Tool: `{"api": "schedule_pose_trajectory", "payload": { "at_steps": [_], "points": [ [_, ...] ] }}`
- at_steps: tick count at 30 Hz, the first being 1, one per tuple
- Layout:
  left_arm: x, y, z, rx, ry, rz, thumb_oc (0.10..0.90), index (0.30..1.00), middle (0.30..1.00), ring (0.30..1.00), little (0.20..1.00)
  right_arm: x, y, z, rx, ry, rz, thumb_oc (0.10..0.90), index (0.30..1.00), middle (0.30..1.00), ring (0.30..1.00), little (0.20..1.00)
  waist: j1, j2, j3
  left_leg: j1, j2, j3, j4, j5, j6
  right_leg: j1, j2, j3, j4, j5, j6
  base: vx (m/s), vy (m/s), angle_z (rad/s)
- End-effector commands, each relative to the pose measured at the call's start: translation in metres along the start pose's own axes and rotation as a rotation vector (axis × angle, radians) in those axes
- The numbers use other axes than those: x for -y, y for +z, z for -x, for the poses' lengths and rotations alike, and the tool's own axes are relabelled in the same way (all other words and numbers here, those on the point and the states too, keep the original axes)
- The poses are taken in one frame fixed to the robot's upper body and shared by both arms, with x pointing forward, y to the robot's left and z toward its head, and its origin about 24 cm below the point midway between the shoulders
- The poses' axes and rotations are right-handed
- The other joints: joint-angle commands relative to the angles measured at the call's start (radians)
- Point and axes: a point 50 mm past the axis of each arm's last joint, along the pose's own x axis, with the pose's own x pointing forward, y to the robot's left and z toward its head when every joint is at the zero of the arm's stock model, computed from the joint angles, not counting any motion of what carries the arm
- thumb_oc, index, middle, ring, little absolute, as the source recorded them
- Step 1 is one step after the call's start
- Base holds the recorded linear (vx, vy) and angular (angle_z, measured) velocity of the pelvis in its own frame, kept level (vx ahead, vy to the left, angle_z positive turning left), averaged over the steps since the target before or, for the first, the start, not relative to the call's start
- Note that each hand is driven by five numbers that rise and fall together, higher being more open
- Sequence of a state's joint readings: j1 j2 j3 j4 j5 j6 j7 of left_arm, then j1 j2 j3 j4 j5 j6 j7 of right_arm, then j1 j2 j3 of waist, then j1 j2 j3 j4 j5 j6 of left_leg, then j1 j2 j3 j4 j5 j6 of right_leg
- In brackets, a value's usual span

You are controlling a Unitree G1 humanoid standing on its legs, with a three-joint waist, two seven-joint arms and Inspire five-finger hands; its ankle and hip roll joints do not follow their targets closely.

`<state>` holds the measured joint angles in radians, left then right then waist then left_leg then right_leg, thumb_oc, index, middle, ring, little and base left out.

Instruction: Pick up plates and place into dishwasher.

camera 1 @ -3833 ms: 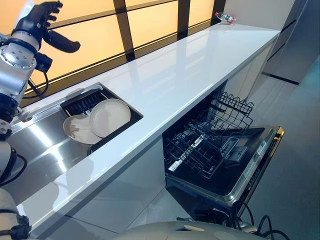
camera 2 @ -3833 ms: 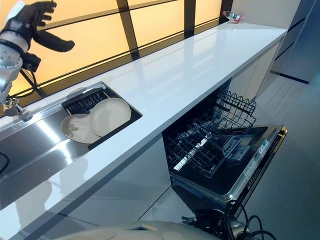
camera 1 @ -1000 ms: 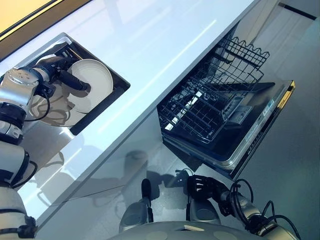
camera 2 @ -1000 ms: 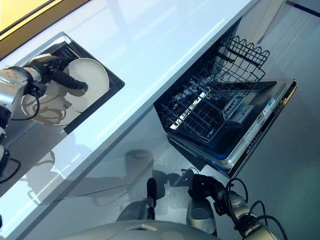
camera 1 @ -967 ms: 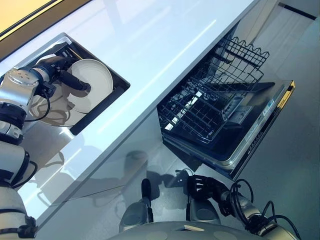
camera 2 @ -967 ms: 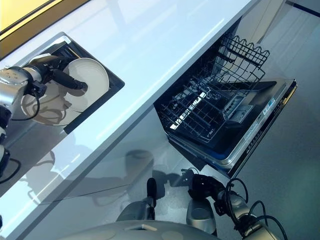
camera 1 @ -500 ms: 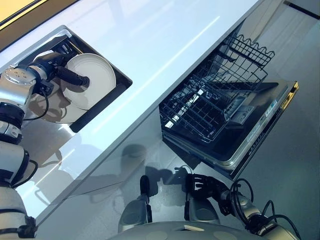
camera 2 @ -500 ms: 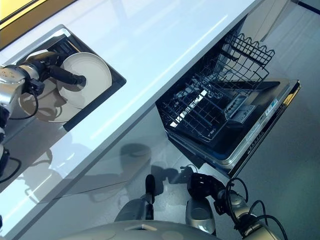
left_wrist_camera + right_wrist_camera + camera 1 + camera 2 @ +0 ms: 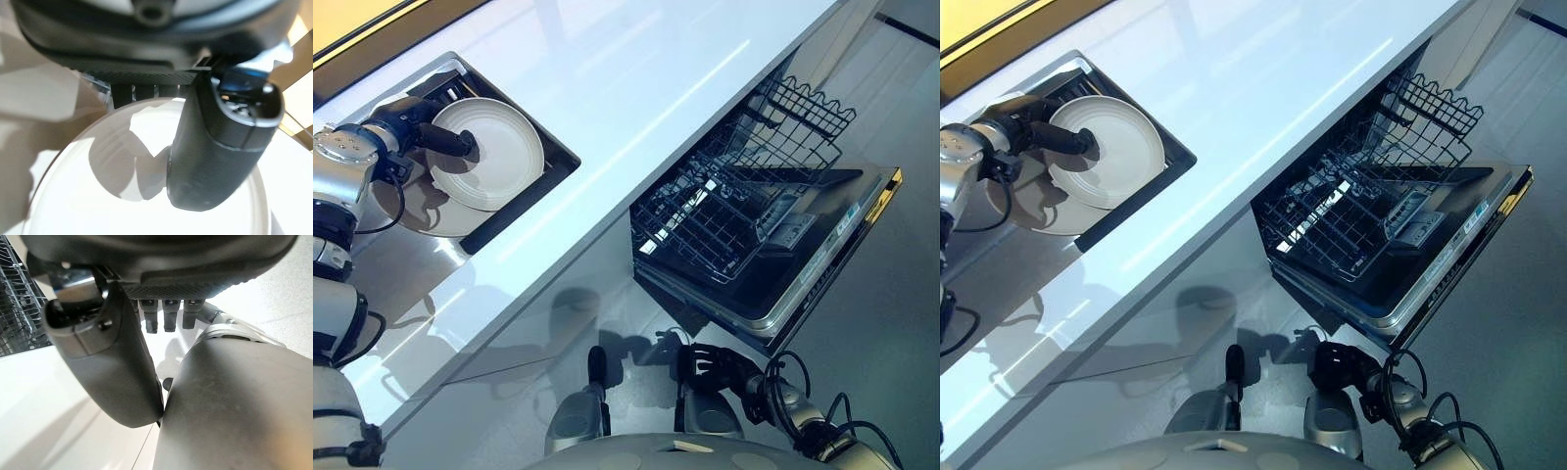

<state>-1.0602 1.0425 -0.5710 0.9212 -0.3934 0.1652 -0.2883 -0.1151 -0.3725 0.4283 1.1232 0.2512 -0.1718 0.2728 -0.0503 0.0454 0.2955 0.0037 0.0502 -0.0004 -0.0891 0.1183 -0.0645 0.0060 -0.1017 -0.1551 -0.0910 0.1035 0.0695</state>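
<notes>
The left hand (image 9: 416,137) is pinching the top plate (image 9: 494,162) in the sink (image 9: 406,250), with its thumb lying across the plate's face and its fingers going behind the rim. The plate is round, plain off-white and glossy, with a shallow raised rim, and it is tilting up on edge against the dark rack (image 9: 450,88) at the sink's back. In the left wrist view the thumb (image 9: 215,147) is pressing on the white plate (image 9: 98,196) and throwing a shadow on it. A second plate (image 9: 421,211) of the same pale colour is lying flatter beneath and beside the first one. The white counter (image 9: 636,88) is running along past the sink. Below it the dishwasher (image 9: 803,284) is standing with its door down and its wire basket (image 9: 724,215) pulled out. The right hand (image 9: 710,367) is hanging low near the floor with its fingers relaxed, holding nothing.
</notes>
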Motion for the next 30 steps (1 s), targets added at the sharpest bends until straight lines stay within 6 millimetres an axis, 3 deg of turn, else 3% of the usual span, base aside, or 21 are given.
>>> {"api": "schedule_pose_trajectory", "payload": {
  "at_steps": [1,5,10,15,23,30],
  "points": [
    [-0.052,0.043,0.019,0.178,0.206,0.064,0.1,0.3,0.3,0.3,0.2,-0.001,-0.013,0.008,-0.007,0.058,0.033,0.8,0.9,0.9,0.9,0.9,-0.026,0.005,-0.067,0.028,-0.105,0.04,0.002,-0.071,0.05,0.012,0.019,0.029,0.01,0.0,0.036,0.03,-0.03,-0.01],
    [-0.053,0.048,0.022,0.209,0.223,0.025,0.1,0.3,0.3,0.3,0.2,-0.006,-0.002,0.008,0.049,0.119,-0.006,0.8,0.9,0.9,0.9,0.9,-0.023,0.008,-0.087,0.046,-0.105,0.034,0.002,-0.076,0.05,0.033,0.023,0.026,0.01,-0.01,0.032,0.04,-0.049,-0.01],
    [-0.055,0.06,0.028,0.272,0.252,-0.022,0.1,0.3,0.3,0.3,0.2,-0.018,0.032,0.011,0.187,0.264,-0.023,0.8,0.9,0.9,0.9,0.9,-0.021,0.004,-0.113,0.067,-0.104,0.029,0.002,-0.083,0.048,0.056,0.027,0.022,0.01,-0.021,0.029,0.03,-0.06,0.01],
    [-0.066,0.069,0.038,0.327,0.315,-0.05,0.1,0.3,0.3,0.3,0.2,-0.028,0.052,0.022,0.271,0.359,0.011,0.8,0.9,0.9,0.9,0.9,-0.027,0.0,-0.145,0.082,-0.1,0.032,0.002,-0.089,0.045,0.076,0.032,0.019,0.007,-0.032,0.03,0.03,-0.052,-0.01],
    [-0.076,0.078,0.053,0.423,0.434,-0.05,0.1,0.3,0.3,0.3,0.2,-0.034,0.083,0.049,0.402,0.56,-0.108,0.8,0.9,0.9,0.9,0.9,-0.048,-0.008,-0.172,0.104,-0.094,0.042,0.002,-0.099,0.042,0.096,0.041,0.028,0.009,-0.044,0.027,0.01,-0.045,-0.01],
    [-0.081,0.089,0.072,0.574,0.497,-0.019,0.1,0.3,0.3,0.3,0.2,-0.008,0.112,0.078,0.573,0.562,-0.123,0.8,0.9,0.9,0.9,0.9,-0.059,-0.013,-0.195,0.114,-0.086,0.056,0.002,-0.105,0.04,0.1,0.047,0.04,0.01,-0.048,0.026,0.01,-0.009,-0.05]
  ]
}}
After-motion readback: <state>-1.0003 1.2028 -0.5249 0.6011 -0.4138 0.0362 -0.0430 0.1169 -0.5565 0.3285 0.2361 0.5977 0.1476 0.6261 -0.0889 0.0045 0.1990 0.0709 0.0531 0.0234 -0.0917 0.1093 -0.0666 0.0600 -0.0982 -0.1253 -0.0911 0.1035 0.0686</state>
